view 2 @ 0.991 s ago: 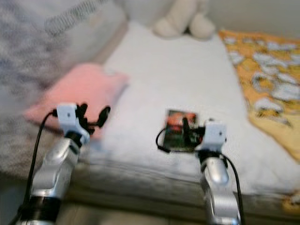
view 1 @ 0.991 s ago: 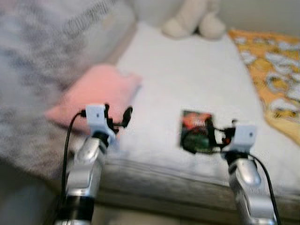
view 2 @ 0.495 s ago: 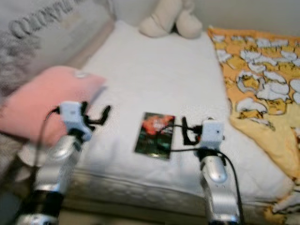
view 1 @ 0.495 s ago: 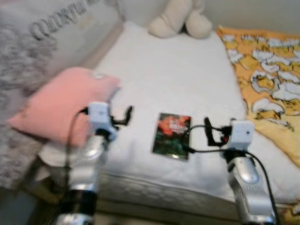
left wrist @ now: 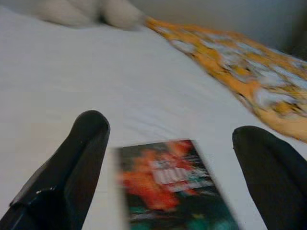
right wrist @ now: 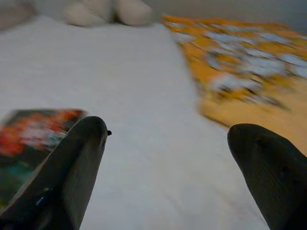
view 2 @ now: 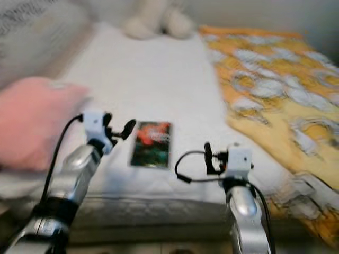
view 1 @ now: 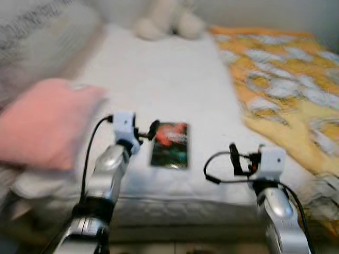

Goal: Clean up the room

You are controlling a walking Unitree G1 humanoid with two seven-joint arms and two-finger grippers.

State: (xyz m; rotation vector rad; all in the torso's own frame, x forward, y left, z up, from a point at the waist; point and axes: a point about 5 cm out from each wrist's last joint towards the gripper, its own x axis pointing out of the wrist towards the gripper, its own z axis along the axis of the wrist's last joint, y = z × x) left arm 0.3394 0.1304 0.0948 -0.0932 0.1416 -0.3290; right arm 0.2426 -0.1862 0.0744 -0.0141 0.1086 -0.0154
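Bed (view 1: 164, 79): white mattress, largest surface in the head views; frames blurred.
Blanket (view 1: 286, 90): orange, patterned, rumpled over the bed from 1 to 4 o'clock.
Pillow (view 1: 45, 124): pink, at 9 o'clock on the bed edge.
Plush toy (view 1: 167, 24): pale, at 12 o'clock by the far wall.
Book (view 1: 169, 144): dark cover with red print, flat near the front edge, about 6 o'clock of bed centre.
Left gripper (view 1: 144, 133): fingers spread, empty, just beside the book at its 9 o'clock.
Right gripper (view 1: 235, 159): fingers spread, empty, apart from the book at its 4 o'clock.
Progress: judged early; 0 items in hand, book not yet lifted, blanket unfolded.
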